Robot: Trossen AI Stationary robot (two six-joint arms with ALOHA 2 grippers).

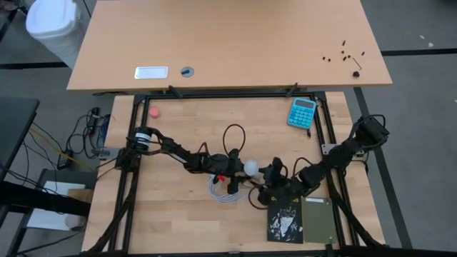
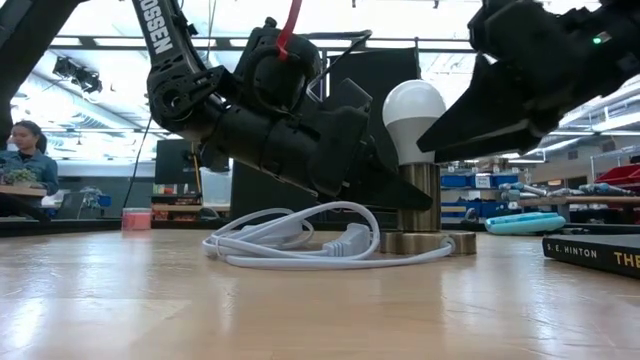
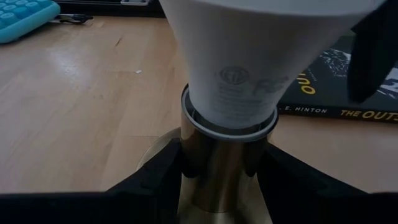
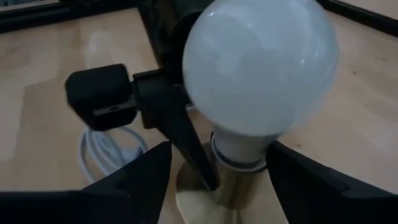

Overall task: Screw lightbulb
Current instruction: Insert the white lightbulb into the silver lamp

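the lightbulb (image 2: pixel 414 118) stands upright in a brass-coloured socket (image 2: pixel 420 210) near the middle of the wooden table (image 1: pixel 178 221), its white dome up and its neck seated in the socket's collar. the socket's round base rests flat on the table, with the coiled white cable (image 2: pixel 300 240) lying just beside it and partly around it.

the left gripper (image 3: pixel 217 163) is low at the socket, its two dark fingers clamped together on the brass stem just under the bulb's neck, one on each side. the right gripper (image 4: pixel 217 180) hangs by the bulb from the other side; its fingers stand apart, one on either side of the bulb's lower part, and i cannot tell whether they touch the bulb.

a blue calculator (image 1: pixel 302 112) lies well apart toward the far right of the table. a dark book (image 1: pixel 285 221) lies near the right arm, at the table's near edge. a small pink object (image 1: pixel 154 112) sits at the far left.
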